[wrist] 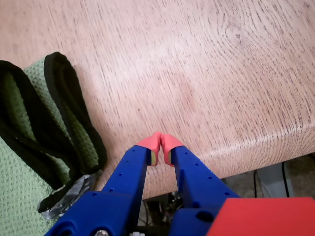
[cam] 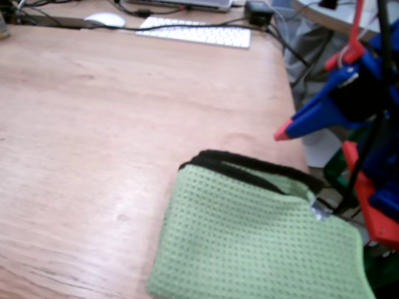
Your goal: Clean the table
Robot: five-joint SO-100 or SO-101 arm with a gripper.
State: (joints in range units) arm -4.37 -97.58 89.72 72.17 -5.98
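Since the gripper (wrist: 161,142) hovers low-centre in the wrist view, red tips pressed together and empty, it's probably lining up on the green cloth (wrist: 29,147) at lower left of the table (wrist: 206,73).

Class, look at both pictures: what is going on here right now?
A blue robot arm's gripper, red-tipped and shut on nothing, hovers above the edge of the reddish-brown wood-grain table. A folded green waffle-weave cloth with black trim lies untouched on the table beside it. A white keyboard and a white mouse sit at the far end.
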